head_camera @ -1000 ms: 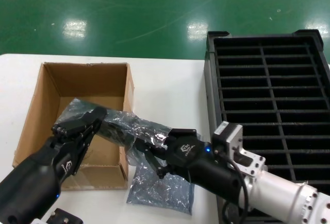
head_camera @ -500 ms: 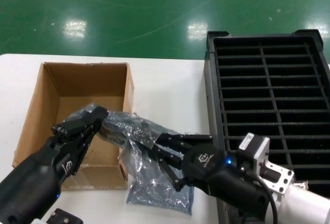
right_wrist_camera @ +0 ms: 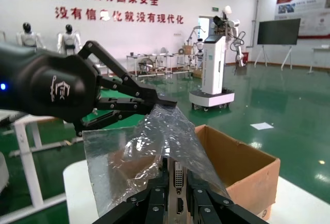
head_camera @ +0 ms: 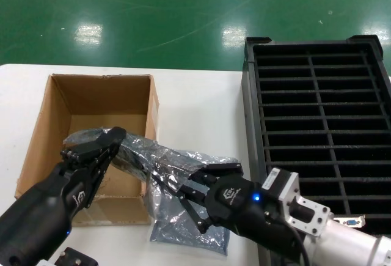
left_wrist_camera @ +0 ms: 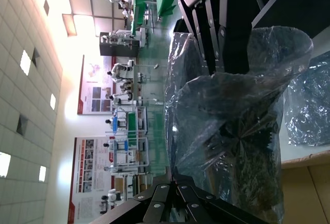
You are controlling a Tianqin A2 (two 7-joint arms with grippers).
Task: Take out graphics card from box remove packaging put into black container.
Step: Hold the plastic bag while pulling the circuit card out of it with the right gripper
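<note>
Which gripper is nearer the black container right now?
Right. The right gripper sits just left of the black container, gripping the graphics card's bracket end. The left gripper is farther off, over the box, pinching the packaging.

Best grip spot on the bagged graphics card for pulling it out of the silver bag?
Silver metal end bracket of the dark graphics card, approached from the crinkled silver anti-static bag's open end. It's the rigid exposed edge; right claw sits there, while left claw pinches the far end.
</note>
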